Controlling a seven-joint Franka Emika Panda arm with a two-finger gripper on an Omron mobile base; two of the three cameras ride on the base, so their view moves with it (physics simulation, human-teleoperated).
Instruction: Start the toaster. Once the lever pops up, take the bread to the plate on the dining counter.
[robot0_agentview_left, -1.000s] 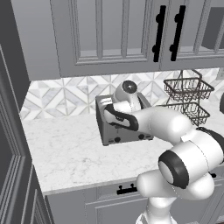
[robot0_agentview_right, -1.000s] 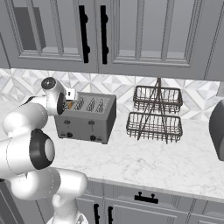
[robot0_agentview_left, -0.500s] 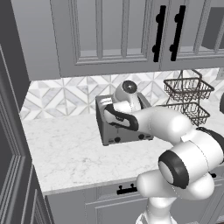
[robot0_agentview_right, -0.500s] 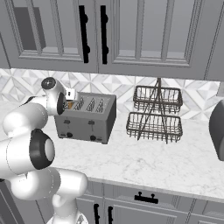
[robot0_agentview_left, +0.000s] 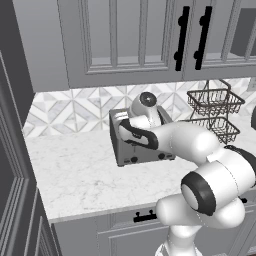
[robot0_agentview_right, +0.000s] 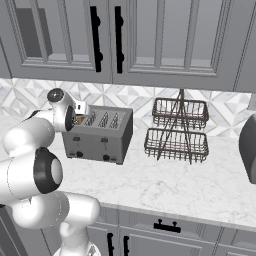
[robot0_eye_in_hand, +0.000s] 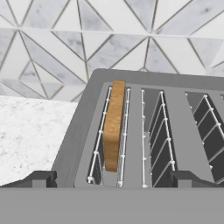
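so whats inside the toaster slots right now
One slice of bread stands on edge in the leftmost slot of the toaster, as the hand view shows it, top crust level with the rim. The other slots show only wire guides. The slot bottoms are hidden.

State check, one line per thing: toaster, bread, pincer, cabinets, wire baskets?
toaster: upright on the counter, three slots bare.
bread: on edge in the slot at the toaster's end, top crust level with the rim.
pincer: open, fingertips apart, hanging over the toaster's top, touching nothing.
upper cabinet doors: closed.
wire baskets: two tiers, nothing in them.
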